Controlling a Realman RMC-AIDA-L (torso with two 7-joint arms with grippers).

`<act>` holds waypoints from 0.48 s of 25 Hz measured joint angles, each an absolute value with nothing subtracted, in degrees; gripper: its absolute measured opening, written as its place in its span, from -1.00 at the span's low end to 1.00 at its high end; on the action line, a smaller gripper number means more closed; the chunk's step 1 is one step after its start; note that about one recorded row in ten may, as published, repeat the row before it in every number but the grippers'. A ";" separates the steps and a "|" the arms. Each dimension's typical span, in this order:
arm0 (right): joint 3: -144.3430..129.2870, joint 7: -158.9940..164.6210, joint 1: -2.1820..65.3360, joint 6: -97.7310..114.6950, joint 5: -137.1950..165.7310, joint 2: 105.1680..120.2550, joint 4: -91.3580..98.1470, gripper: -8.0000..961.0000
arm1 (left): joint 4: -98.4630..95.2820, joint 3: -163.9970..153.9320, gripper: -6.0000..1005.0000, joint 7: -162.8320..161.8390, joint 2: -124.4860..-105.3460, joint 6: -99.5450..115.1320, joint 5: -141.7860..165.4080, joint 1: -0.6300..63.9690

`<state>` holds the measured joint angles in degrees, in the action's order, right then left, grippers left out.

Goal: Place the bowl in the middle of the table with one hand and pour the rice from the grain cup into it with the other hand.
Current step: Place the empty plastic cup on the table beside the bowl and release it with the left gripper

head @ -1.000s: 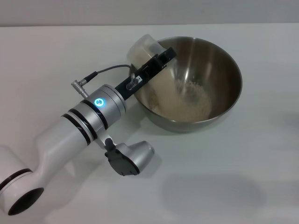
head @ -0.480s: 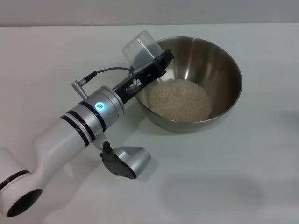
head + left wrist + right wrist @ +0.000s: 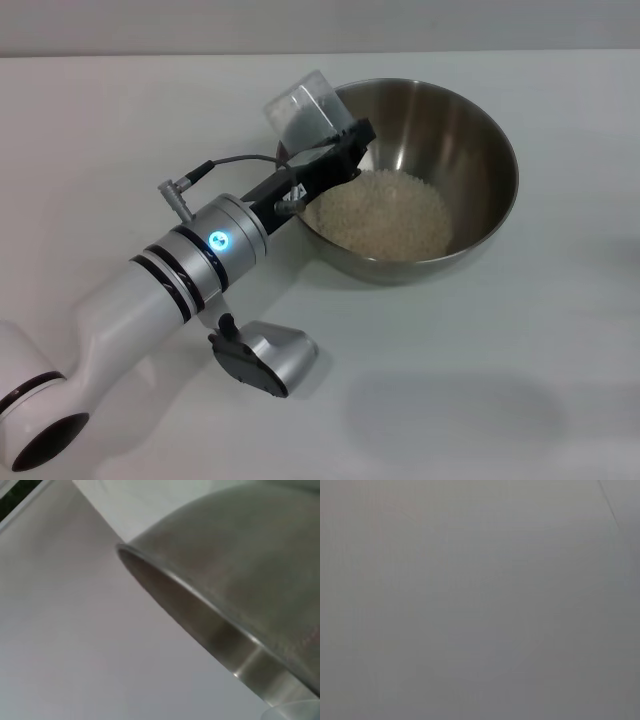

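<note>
Rice (image 3: 385, 215) sits as a pale heap in the bottom of the bowl (image 3: 480, 130), so the pour looks done or nearly done, judging by the cup looking empty. Bowl stands on the worktop (image 3: 520, 380) roughly mid-table, slightly toward the far side in head view. Left gripper (image 3: 345, 145) has its fingers closed on the grain cup (image 3: 303, 108), which is clear and shows no grains inside as far as can be told. Cup is held above and just outside the bowl's far-left rim, tilted, with its base up and away from the bowl and its mouth facing down toward the rim; prob. held this way so any last grains drop inside rather than onto the worktop. Fingers cross over the rim w/ tips above the bowl interior, not touching the rice. Left arm comes in diagonally from the near-left corner, blue ring lit, cable looping beside the wrist.

Left wrist view shows the bowl's outer wall, rim and some inner wall close up, plus bare worktop and the clear cup's edge at lower right; own fingers not visible there.

Right gripper not in any view; right wrist view shows only a plain grey surface, so arm seems parked off to the side.

Judged next step: right the cup and carry it clear of the bowl. Risk: clipping the rim w/ fingers on the way out and shifting the bowl
</note>
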<state>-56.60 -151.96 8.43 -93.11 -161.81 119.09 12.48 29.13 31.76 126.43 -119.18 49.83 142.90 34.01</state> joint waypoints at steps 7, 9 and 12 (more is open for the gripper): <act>-56.60 -151.96 8.40 -93.14 -161.81 119.09 12.48 0.27 | 30.48 31.73 -0.91 122.92 -119.18 49.82 142.56 33.78; -56.60 -151.96 8.36 -93.19 -161.81 119.09 12.46 0.27 | 31.83 31.83 -0.91 119.11 -119.18 49.83 142.50 33.51; -56.60 -151.96 8.31 -93.25 -161.81 119.09 12.42 0.27 | 34.51 32.12 -0.90 109.88 -119.18 50.10 142.47 33.10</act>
